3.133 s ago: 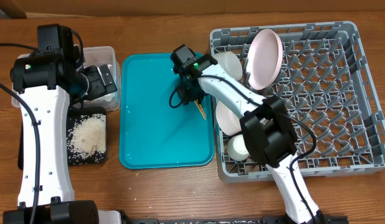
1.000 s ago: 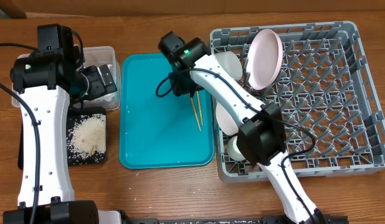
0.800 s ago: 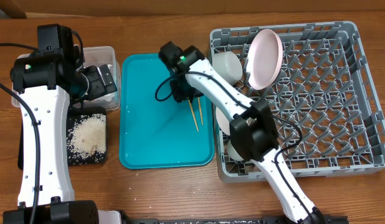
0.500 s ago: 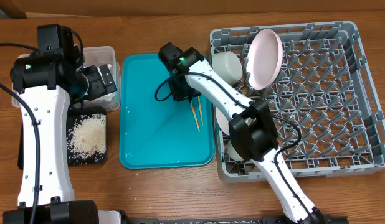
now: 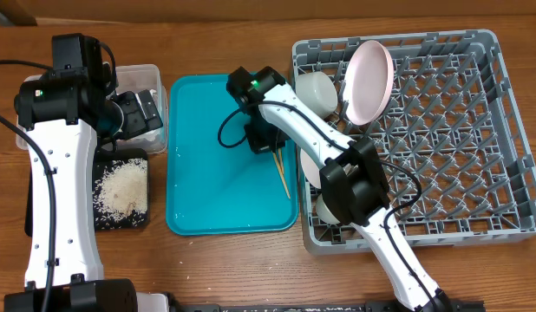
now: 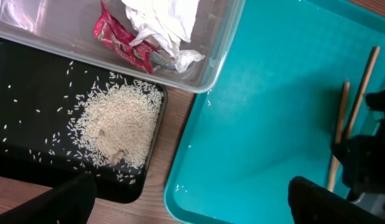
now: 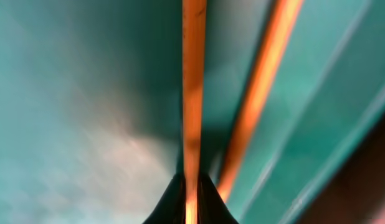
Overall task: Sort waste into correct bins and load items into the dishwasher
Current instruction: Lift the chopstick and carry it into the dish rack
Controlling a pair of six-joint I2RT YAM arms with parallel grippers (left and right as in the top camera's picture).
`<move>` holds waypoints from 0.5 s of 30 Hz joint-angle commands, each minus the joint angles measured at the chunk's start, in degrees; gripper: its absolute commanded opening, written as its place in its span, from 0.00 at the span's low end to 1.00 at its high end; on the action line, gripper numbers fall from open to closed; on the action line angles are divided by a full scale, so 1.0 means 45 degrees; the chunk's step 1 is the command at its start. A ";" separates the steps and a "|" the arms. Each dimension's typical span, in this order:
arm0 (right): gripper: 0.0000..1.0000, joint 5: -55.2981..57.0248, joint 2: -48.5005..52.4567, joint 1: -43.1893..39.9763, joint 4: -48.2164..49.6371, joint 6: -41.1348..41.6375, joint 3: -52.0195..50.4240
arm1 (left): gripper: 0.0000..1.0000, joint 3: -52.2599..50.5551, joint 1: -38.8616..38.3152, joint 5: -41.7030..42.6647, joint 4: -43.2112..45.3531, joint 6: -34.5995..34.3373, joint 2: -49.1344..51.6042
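Two thin wooden chopsticks (image 5: 281, 173) lie on the teal tray (image 5: 207, 191) near its right edge. My right gripper (image 5: 261, 139) is down on their far end. In the right wrist view it (image 7: 191, 186) is shut on one chopstick (image 7: 194, 74), with the other chopstick (image 7: 261, 93) lying just to the right. My left gripper (image 5: 142, 113) hangs open over the clear tub (image 5: 155, 143); its fingers (image 6: 68, 199) are wide apart with nothing between them. The tub holds the white napkin (image 6: 164, 22) and red wrapper (image 6: 121, 43). Rice (image 6: 118, 124) lies on the black tray (image 6: 30, 124).
The grey dish rack (image 5: 459, 191) stands at the right. It holds a pink plate (image 5: 370, 80) on edge, a white bowl (image 5: 316, 89), another white bowl (image 5: 313, 165) and a small cup (image 5: 331, 206) along its left side. The right arm reaches over the rack's left wall.
My right gripper has shut on a chopstick and shifted slightly right. The chopsticks have slid toward the teal tray's right edge. The left arm has not moved.
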 commanded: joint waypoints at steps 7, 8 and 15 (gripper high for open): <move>0.04 -0.1399 -0.2511 0.0083 -0.2021 -0.0073 0.3832 | 1.00 0.0141 0.0044 -0.0126 0.0010 0.0117 -0.0019; 0.04 -0.1384 -0.3313 0.0068 -0.2030 -0.0024 0.3925 | 1.00 0.0141 0.0044 -0.0126 0.0010 0.0117 -0.0019; 0.04 -0.0729 -0.5600 -0.0053 -0.2035 0.0461 0.3755 | 1.00 0.0141 0.0044 -0.0126 0.0015 0.0117 -0.0019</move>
